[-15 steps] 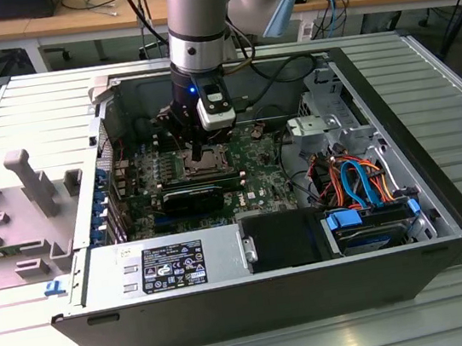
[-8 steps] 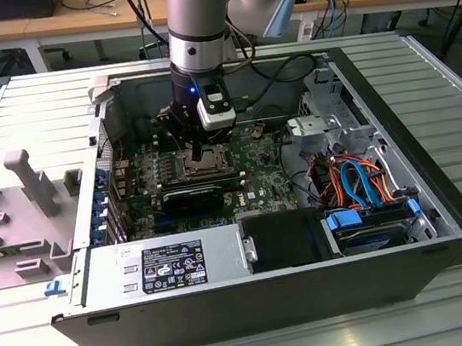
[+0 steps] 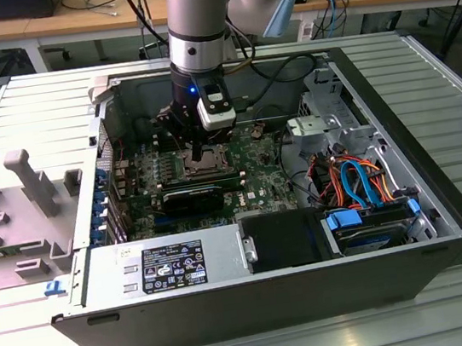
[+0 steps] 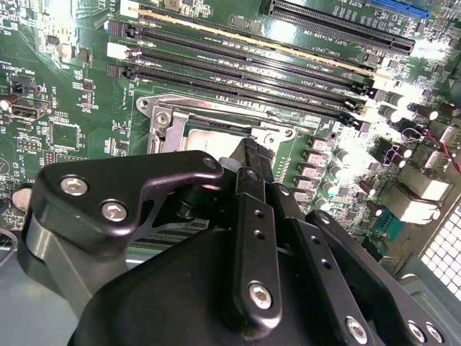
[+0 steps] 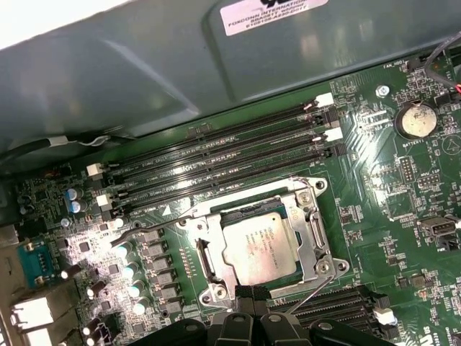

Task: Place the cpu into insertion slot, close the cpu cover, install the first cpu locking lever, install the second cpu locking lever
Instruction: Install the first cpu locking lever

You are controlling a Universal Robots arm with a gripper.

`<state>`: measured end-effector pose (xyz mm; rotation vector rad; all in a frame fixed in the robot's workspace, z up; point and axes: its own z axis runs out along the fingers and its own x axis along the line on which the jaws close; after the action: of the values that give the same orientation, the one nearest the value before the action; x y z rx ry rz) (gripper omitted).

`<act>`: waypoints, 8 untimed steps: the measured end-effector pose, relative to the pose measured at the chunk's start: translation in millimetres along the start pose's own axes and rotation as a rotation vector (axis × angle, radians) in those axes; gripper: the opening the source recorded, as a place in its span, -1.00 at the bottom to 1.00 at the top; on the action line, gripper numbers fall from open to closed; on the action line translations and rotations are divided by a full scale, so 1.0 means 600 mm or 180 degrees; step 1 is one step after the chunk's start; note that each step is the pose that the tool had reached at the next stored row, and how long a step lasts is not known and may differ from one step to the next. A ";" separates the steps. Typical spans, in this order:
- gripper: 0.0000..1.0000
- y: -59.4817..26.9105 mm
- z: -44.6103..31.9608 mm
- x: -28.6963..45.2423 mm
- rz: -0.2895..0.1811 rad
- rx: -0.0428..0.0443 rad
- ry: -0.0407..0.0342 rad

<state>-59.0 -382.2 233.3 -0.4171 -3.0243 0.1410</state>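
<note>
Silver-grey, the cpu lies in the insertion slot with the cpu cover down around it, and my claw, pressed together and empty at the socket's edge, could slip off the thin springy locking lever and gouge the motherboard.

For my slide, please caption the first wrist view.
The cpu sits in the insertion slot under the lowered cpu cover; gripper close by.

The arm is a silver-grey cylinder with pale blue joint caps, and its black gripper bears silver hex screws.
</note>
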 end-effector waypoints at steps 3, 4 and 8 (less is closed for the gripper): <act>-0.79 0.000 0.000 0.000 -0.0004 0.0000 0.0000; -0.79 0.000 0.000 0.000 -0.0006 0.0000 0.0000; -0.79 0.000 0.000 0.000 -0.0012 0.0001 -0.0001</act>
<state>-59.0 -382.2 233.3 -0.4112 -3.0252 0.1412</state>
